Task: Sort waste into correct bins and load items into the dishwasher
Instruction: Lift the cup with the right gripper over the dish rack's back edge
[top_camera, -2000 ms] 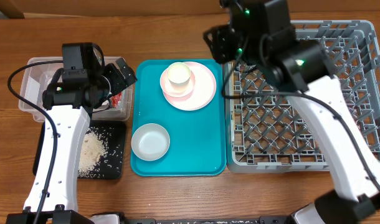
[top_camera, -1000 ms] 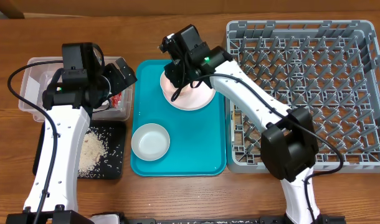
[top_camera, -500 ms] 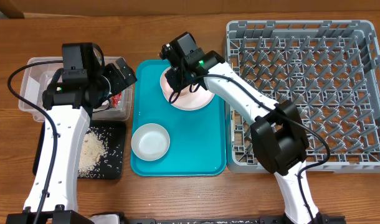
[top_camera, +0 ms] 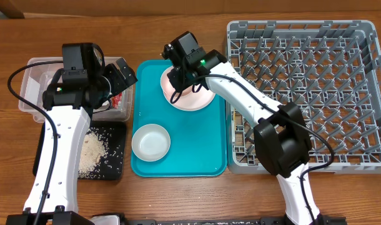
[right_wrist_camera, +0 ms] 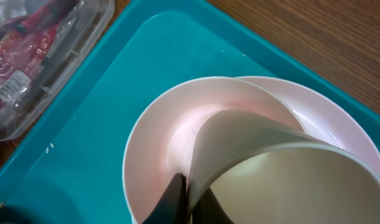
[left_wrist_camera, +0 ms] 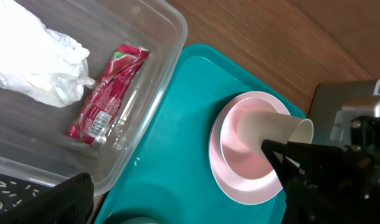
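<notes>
Right arm reaches in from the near right, elbow over the near left part of the rack (top_camera: 315, 94), forearm crossing the rack's left edge, wrist bent down over the far end of the tray (top_camera: 203, 147). Right gripper (top_camera: 177, 87) is clamped on the wall of the cup (right_wrist_camera: 283, 168), one finger (right_wrist_camera: 176, 198) between cup and bowl (right_wrist_camera: 146, 149). Cup leans tilted inside the bowl, which sits on the plate (right_wrist_camera: 339, 121).

Left arm rises from the near left, wrist over the tub (top_camera: 34, 94); left gripper (top_camera: 120, 80) spread wide. Tissue (left_wrist_camera: 34, 62) and wrapper (left_wrist_camera: 106, 93) lie side by side in the tub. Rice (top_camera: 92, 153) is scattered on the black tray (top_camera: 112, 165), just near of the tub.

Grey bowl (top_camera: 150, 142) sits near left on the tray, apart from the plate. Bare tray floor lies right of the grey bowl. Rack stands just beside the tray's right edge, tub just beside its left edge
</notes>
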`<state>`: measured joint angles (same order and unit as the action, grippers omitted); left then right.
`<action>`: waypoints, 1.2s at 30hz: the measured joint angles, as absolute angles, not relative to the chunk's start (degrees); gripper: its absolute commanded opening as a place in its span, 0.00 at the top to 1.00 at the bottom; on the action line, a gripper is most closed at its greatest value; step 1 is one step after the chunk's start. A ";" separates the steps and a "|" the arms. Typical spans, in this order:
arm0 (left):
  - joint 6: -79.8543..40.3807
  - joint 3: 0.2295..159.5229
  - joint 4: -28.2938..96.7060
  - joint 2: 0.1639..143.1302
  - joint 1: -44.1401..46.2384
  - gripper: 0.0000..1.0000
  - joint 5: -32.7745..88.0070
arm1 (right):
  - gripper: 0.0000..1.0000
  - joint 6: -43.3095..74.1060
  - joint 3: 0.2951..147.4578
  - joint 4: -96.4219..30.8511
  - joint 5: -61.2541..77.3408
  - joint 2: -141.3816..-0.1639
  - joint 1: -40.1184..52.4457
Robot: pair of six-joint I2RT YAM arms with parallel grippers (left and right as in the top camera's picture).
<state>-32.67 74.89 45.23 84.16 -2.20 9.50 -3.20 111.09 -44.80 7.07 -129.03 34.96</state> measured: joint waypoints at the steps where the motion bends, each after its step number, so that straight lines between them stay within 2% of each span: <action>1: -32.67 74.89 45.23 84.16 -2.20 0.00 9.50 | 0.96 -3.20 111.09 -45.17 7.07 -128.57 34.96; 9: -32.67 74.89 45.23 84.16 -2.20 0.00 9.50 | 0.96 -3.22 111.11 -51.57 7.53 -117.32 32.93; 16: -32.67 74.89 45.23 84.16 -2.20 0.00 9.50 | 0.96 -3.53 111.63 -54.46 19.14 -108.84 19.86; 24: -32.67 74.89 45.25 84.16 -2.20 0.00 9.50 | 0.96 -8.43 111.61 -54.28 46.81 -112.92 4.64; 31: -32.67 74.89 45.23 84.16 -2.20 0.00 9.50 | 0.96 -13.67 111.57 -50.17 61.58 -120.75 1.15; 36: -32.67 74.89 45.25 84.16 -2.20 0.00 9.50 | 0.96 -15.29 111.28 -46.94 66.67 -125.97 0.78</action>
<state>-32.67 74.89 45.25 84.16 -2.20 9.50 -15.29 111.28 -46.94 66.67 -125.97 0.78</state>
